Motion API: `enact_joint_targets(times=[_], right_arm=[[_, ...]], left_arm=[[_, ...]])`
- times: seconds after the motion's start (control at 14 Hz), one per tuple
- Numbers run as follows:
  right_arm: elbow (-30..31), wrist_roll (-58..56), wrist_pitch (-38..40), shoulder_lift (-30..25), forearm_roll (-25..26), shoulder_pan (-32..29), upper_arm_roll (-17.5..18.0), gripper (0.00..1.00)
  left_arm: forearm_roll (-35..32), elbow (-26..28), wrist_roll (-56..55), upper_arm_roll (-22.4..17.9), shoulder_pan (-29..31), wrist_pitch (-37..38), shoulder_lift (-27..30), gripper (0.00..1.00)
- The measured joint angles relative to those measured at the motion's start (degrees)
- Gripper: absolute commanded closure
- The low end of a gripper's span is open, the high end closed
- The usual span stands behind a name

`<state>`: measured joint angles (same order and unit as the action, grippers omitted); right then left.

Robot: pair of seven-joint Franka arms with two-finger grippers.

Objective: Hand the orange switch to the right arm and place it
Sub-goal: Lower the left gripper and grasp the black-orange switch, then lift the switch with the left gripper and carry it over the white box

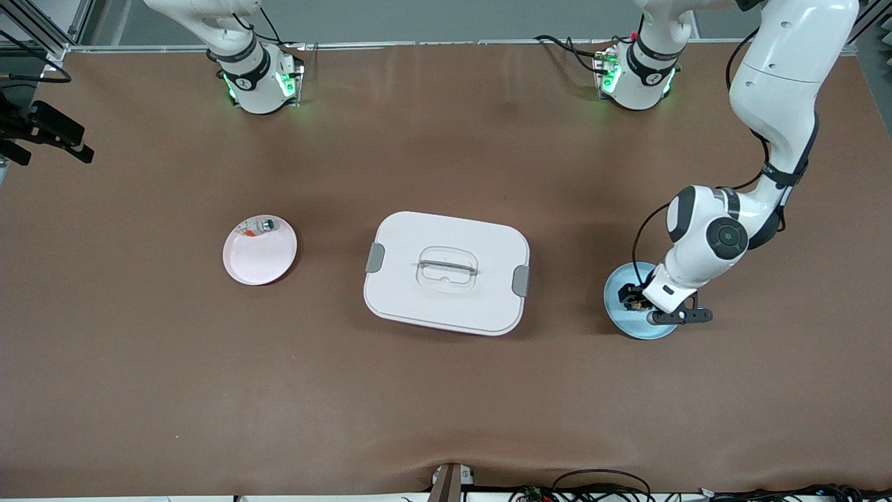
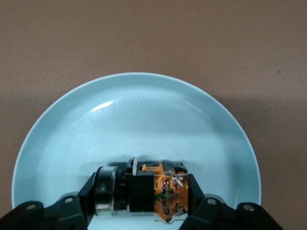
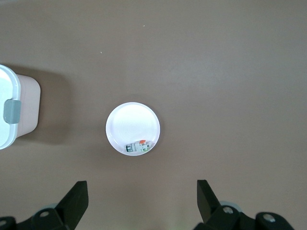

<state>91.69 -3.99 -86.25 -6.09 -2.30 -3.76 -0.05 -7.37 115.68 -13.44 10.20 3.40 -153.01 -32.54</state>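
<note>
Both arms are glossy white with black joint bands and round dark caps, green lights glowing at their bases at twelve o'clock, black cables looping alongside, each ending in a black claw with silver screws.

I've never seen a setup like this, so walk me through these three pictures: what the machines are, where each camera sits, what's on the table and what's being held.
Two white robot arms stand at a brown table, each ending in a two-finger gripper.

The wide picture looks down from a high camera that faces the robots. The other two come from cameras on the arms' wrists.

On the table: a white lidded box in the middle, a pink plate with a small white-green-red piece toward the right arm's end, and a blue plate toward the left arm's end.

The left gripper is down in the blue plate, shut on the orange switch, a small black and orange part.

The right gripper waits open, high over the pink plate, holding nothing.
</note>
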Motion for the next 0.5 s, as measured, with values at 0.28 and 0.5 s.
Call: enact_joint_targets(times=[0.28, 0.5], right_arm=[[0.1, 0.0, 0.0, 0.0, 0.0, 0.0, 0.1, 0.00], [0.1, 0.0, 0.0, 0.0, 0.0, 0.0, 0.1, 0.00]], left_arm=[[0.0, -0.8, -0.1, 0.0, 0.2, 1.3, 1.2, 1.00], [0.0, -2.3, -0.1, 0.3, 0.1, 8.9, 6.3, 1.00]])
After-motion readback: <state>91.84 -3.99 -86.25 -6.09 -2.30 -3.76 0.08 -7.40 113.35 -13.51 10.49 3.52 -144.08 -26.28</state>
